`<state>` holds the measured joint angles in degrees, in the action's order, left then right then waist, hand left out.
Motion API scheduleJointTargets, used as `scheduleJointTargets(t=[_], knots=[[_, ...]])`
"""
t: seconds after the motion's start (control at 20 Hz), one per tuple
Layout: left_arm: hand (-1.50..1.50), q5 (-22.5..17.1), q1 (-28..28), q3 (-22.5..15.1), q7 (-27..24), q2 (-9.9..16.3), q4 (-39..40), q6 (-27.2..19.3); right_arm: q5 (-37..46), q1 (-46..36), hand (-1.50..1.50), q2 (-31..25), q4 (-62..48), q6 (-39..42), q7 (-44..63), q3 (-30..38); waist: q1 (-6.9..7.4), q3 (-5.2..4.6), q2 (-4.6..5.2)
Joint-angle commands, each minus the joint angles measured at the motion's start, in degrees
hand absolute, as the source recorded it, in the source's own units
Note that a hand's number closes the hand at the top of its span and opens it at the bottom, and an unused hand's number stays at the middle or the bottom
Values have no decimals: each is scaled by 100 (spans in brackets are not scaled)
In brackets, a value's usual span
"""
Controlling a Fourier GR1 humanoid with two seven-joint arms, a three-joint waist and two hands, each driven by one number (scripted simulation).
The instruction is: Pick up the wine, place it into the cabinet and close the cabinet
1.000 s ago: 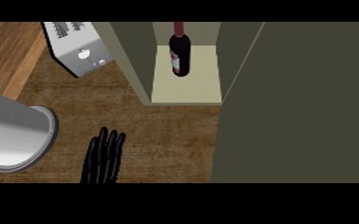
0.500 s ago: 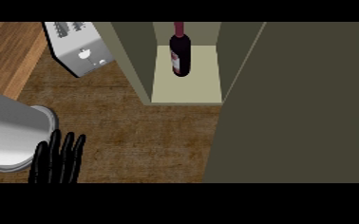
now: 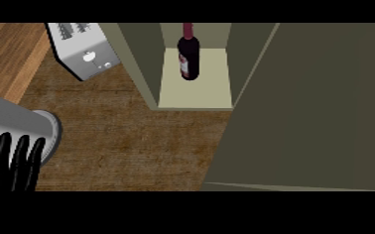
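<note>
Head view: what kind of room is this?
Most likely a kitchen: a toaster on a wooden counter, and a wine bottle standing inside an open cabinet.

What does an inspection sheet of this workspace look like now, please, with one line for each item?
Surface: brown counter, bare at the middle.
Job's things: wine bottle stands upright on the pale shelf inside the cabinet; cabinet door open, at the view's right.
Clutter: toaster at upper left; grey round object at the left edge, kind unclear.
Hands: left hand at lower left, fingers straight, holding nothing; right hand not seen.
Cables: nothing seen.
Surroundings: lighter wood strip at far left.
</note>
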<state>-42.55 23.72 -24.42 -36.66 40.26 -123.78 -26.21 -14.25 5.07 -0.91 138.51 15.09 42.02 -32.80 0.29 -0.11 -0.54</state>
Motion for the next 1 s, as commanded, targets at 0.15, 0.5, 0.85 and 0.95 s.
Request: scheduleJointTargets(t=[0.15, 0.5, 0.85, 0.95], knots=[[-150, -380, 624, 860, -68, 398, -41, 665, 946, -152, 150, 90, 922, -725, 469, -1420, -10, -2, -18], [-150, -858, 268, 1526, 410, 545, 173, 1049, 1790, -769, 150, 84, 68, -2051, -156, -2489, -44, 1, 9], [-150, -945, 418, 1684, 328, 456, 321, 1486, 2333, -1769, 150, 72, -247, -2955, -76, -2704, 24, -13, -7], [-150, -1156, 275, 1901, 547, 541, 232, 1520, 2282, -2272, 150, 66, -489, -3214, -42, -2357, 55, -9, 22]])
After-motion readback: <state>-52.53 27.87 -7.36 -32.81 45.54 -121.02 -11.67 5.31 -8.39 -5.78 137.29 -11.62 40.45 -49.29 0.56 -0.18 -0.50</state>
